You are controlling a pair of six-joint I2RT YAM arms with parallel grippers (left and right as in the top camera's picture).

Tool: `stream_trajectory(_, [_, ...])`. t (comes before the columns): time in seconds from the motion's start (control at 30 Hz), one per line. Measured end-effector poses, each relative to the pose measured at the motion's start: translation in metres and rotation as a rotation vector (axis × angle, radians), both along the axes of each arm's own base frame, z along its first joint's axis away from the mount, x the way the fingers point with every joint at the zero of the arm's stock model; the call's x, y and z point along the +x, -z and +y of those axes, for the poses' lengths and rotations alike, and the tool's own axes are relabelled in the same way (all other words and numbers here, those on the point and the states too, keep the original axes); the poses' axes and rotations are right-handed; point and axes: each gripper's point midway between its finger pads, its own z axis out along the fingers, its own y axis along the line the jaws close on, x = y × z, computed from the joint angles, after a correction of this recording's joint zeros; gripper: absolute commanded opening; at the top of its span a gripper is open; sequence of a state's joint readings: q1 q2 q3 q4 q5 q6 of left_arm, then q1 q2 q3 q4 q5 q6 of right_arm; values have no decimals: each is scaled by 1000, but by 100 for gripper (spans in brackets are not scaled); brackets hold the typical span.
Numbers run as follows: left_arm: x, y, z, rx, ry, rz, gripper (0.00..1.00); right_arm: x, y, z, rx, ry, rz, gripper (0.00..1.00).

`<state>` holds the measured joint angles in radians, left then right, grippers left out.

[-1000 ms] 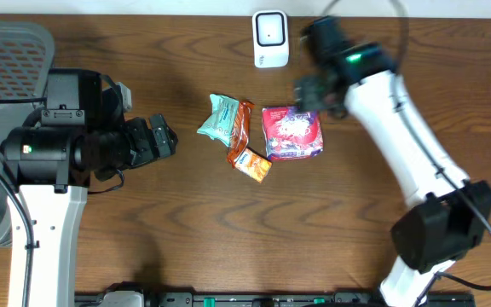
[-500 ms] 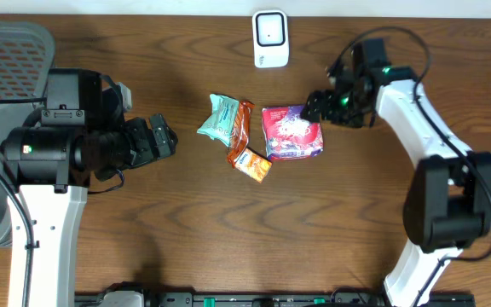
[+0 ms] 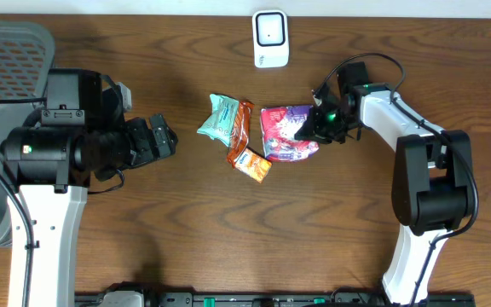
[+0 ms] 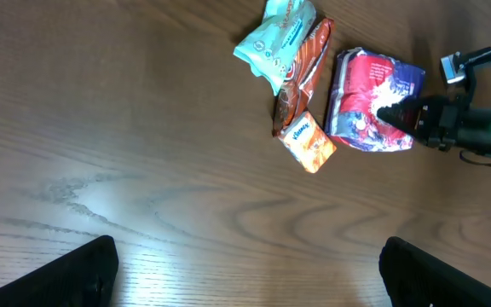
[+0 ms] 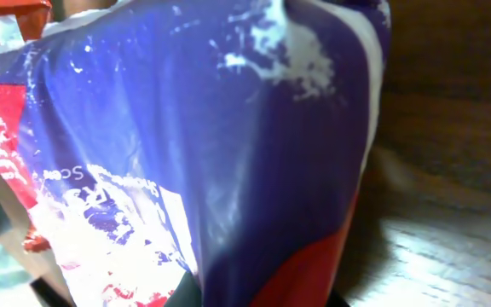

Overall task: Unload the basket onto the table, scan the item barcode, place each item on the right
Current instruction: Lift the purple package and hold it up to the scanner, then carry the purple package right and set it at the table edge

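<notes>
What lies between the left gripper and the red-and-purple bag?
Overhead view: a teal packet, an orange-brown wrapper and a small orange packet, beside the red-and-purple bag.

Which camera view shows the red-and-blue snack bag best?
Left wrist: the whole bag appears large, the right gripper pinching its edge. Overhead shows it whole but smaller; the right wrist shows only a close-up of its wrapper.
</notes>
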<state>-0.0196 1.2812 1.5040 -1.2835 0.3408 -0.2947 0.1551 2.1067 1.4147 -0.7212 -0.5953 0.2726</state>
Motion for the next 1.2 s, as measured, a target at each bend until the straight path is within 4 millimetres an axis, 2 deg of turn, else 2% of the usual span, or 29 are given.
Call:
stream_trajectory(0.07, [0,0,0,0,0,0,98,8,-6,3,5,26,-7,1])
stream_trajectory(0.17, [0,0,0,0,0,0,98,37,-29,11,32,77,-88,1])
stream_trajectory(0.23, [0,0,0,0,0,0,98,66,-59,20,72,120,-195,1])
stream_trajectory(0.3, [0,0,0,0,0,0,98,96,-98,30,129,171,-320,1])
stream_trajectory(0.4, [0,0,0,0,0,0,98,127,-152,38,209,260,-466,1])
stream_trajectory(0.5, [0,0,0,0,0,0,98,144,-175,45,245,345,-532,1])
stream_trajectory(0.7, [0,0,0,0,0,0,98,175,-180,65,309,489,-618,1])
stream_trajectory(0.8, [0,0,0,0,0,0,98,188,-168,68,344,551,-613,1])
stream_trajectory(0.93, [0,0,0,0,0,0,98,205,-133,63,321,615,-557,1])
stream_trajectory(1.03, [0,0,0,0,0,0,98,210,-109,56,272,620,-536,1])
stream_trajectory(1.13, [0,0,0,0,0,0,98,211,-103,48,216,598,-527,1])
stream_trajectory(1.2, [0,0,0,0,0,0,98,214,-110,42,182,584,-529,1])
